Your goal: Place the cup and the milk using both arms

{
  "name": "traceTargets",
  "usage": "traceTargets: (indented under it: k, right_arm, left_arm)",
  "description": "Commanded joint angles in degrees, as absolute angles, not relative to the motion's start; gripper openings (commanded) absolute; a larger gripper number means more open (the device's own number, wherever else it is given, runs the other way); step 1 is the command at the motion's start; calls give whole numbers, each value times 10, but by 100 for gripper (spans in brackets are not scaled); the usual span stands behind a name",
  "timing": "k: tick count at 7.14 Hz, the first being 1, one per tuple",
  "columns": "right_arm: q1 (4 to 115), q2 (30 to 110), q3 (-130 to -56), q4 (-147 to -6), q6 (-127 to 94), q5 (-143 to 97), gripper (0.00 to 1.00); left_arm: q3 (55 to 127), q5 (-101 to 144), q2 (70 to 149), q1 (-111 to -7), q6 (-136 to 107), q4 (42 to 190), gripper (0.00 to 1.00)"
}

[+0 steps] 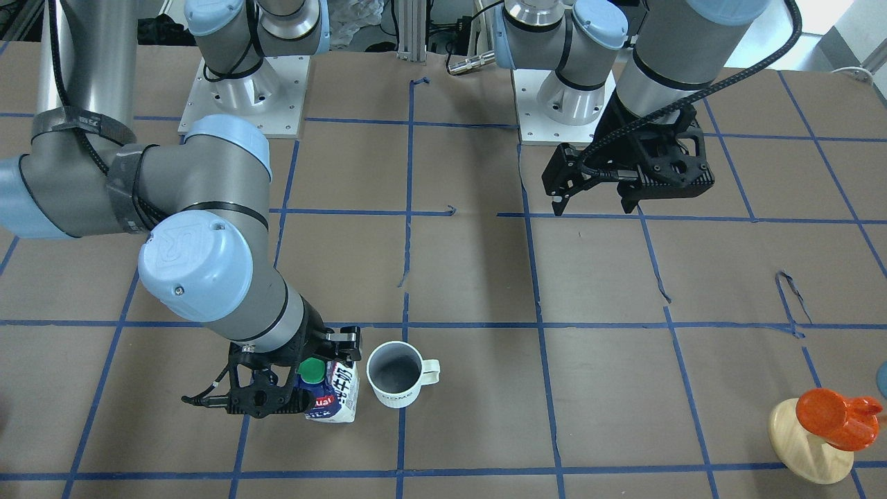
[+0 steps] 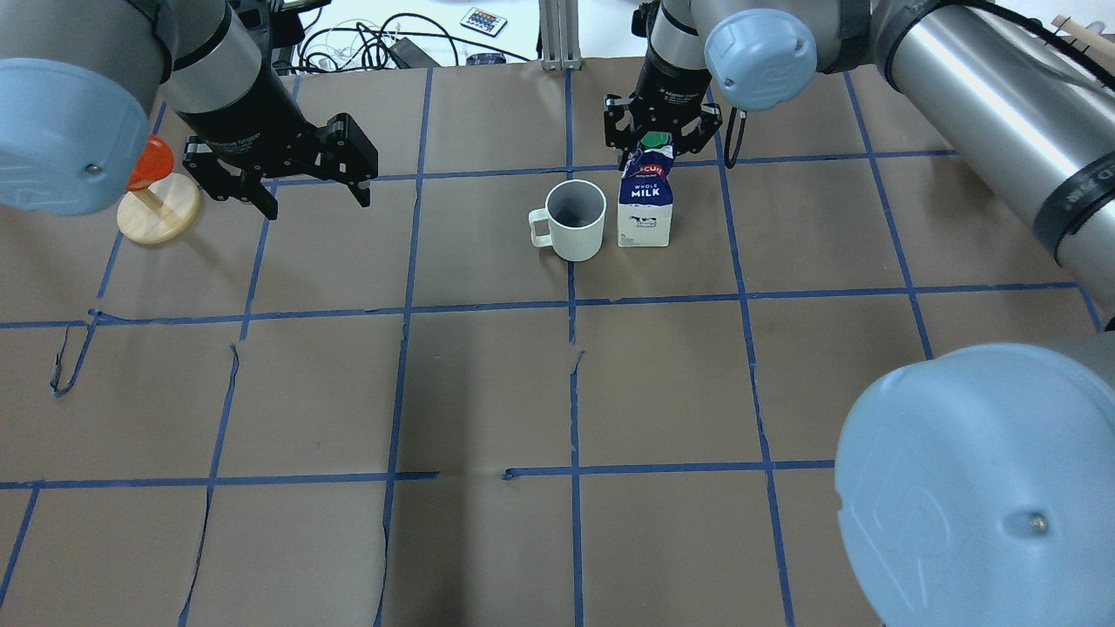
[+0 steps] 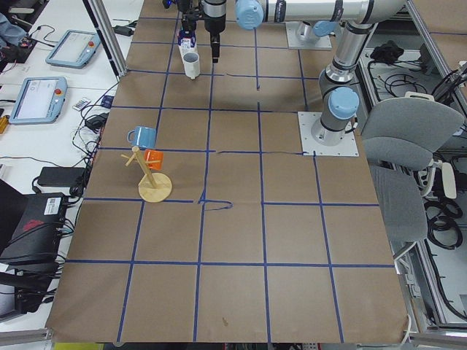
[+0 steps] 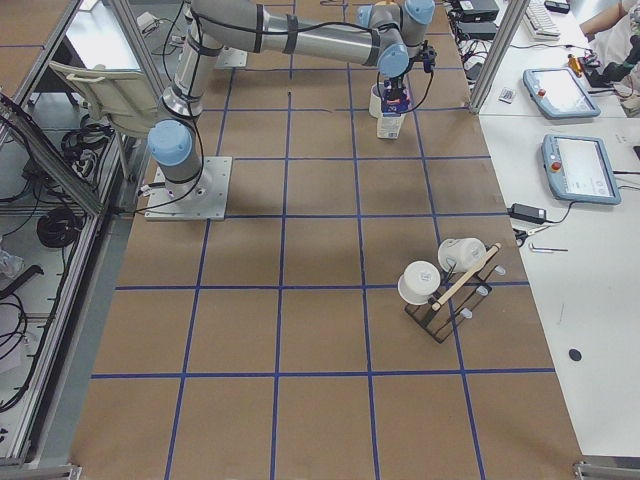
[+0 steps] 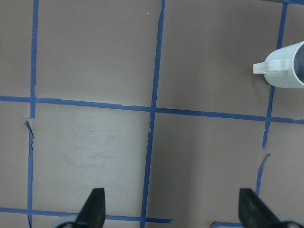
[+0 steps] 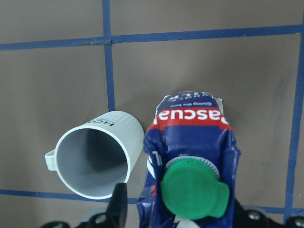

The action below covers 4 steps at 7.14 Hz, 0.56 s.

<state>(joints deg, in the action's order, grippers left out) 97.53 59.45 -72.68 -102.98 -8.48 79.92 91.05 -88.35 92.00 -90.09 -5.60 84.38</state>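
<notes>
The white cup (image 2: 575, 222) stands upright at the far middle of the table, its handle pointing towards my left side. The milk (image 2: 645, 213) stands upright right beside it. My right gripper (image 2: 662, 148) is opening to let go of the carton's green-capped top, with one finger on each side. In the right wrist view a finger (image 6: 118, 204) stands slightly off the carton (image 6: 192, 128), so the gripper reads as open. The cup also shows there (image 6: 95, 161). My left gripper (image 2: 315, 202) hangs open and empty above the table, well to the left of the cup (image 5: 285, 66).
A wooden mug stand (image 2: 157, 209) with an orange mug stands at the far left, close to my left arm. A black rack with white mugs (image 4: 440, 290) sits on the table's right end. Blue tape lines grid the brown table cover (image 2: 488, 392).
</notes>
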Motion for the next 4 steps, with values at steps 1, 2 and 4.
traceTargets:
  k: [1,2,4]
  right_arm:
    - [975,640,-731,-1014,-85,805,100]
    - [971,664,-731,-987,-84,805,100]
    - [962,699,-735,-960,-70,877,100]
  left_arm:
    - [911,-884,920,-901,-56,844,100]
    - [911,-884,920,-901,-56,844,100]
    - [911,-884,919,-901,-56,845,100]
